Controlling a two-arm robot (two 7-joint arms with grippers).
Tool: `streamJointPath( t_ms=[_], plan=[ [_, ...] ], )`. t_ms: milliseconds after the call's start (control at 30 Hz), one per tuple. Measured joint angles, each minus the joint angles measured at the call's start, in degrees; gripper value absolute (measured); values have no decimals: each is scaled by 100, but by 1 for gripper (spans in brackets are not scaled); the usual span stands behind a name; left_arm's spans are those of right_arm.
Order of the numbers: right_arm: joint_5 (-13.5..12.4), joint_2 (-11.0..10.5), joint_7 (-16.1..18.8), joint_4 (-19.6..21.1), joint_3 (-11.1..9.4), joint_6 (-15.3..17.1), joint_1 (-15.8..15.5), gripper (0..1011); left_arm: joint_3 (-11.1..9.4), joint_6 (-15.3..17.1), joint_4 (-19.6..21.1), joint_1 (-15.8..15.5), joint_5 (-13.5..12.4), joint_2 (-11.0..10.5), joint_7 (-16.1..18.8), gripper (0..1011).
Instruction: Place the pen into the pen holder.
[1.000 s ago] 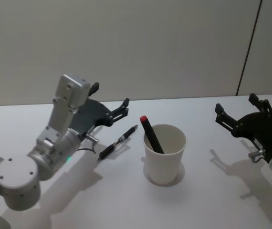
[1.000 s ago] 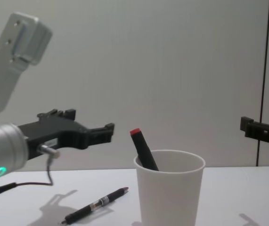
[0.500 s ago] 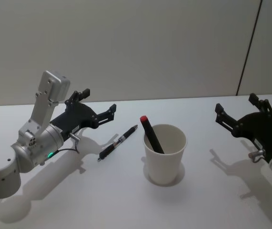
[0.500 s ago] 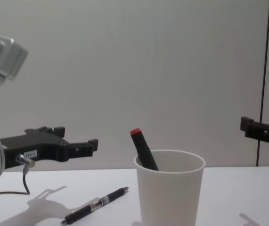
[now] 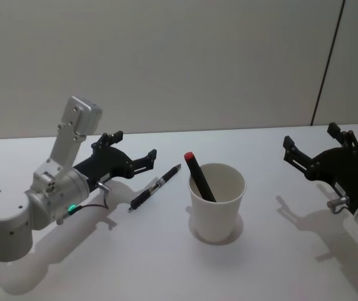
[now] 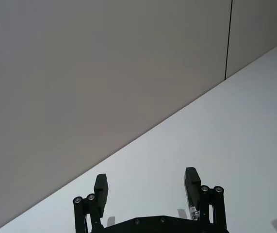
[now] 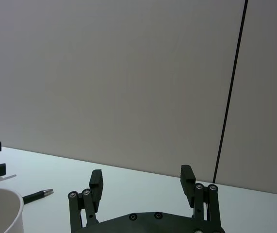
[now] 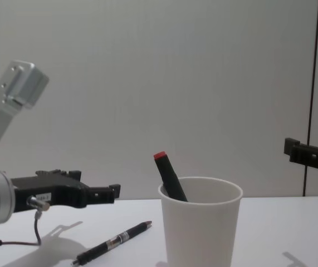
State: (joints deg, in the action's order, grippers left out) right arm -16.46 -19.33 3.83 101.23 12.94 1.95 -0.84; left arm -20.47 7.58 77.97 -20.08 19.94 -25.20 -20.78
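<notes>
A black pen (image 5: 155,187) lies flat on the white table, left of the pen holder (image 5: 217,202), a white paper cup. A black marker with a red cap (image 5: 199,177) leans inside the cup. My left gripper (image 5: 135,145) hovers open just left of the pen, low over the table, its fingers pointing toward the back wall with nothing between them. In the chest view the pen (image 8: 113,243) lies below and right of the left gripper (image 8: 111,192), beside the cup (image 8: 200,228). My right gripper (image 5: 310,136) is open and empty, well right of the cup.
The bare white table (image 5: 273,263) runs back to a plain grey wall. A dark vertical seam (image 5: 328,63) marks the wall at the right. Free room lies in front of the cup and between it and the right gripper.
My left gripper swung left and dropped lower, then came back slightly right toward the pen, staying open. The pen, cup and right arm have not moved.
</notes>
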Motion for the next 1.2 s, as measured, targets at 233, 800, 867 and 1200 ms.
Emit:
streamJointPath(
  t_ms=[233,800,867,1200],
  plan=[
    [0,0,0,0,0,0,0,1001,-113,220,201,113,-184,51,379,1001],
    [0,0,0,0,0,0,0,1001,-315,492,341,302,-481,168,904,1001],
    [0,0,0,0,0,0,0,1001,-324,493,341,318,-485,171,914,1001],
    [0,0,0,0,0,0,0,1001,-356,439,353,418,-478,164,916,1000]
  ],
)
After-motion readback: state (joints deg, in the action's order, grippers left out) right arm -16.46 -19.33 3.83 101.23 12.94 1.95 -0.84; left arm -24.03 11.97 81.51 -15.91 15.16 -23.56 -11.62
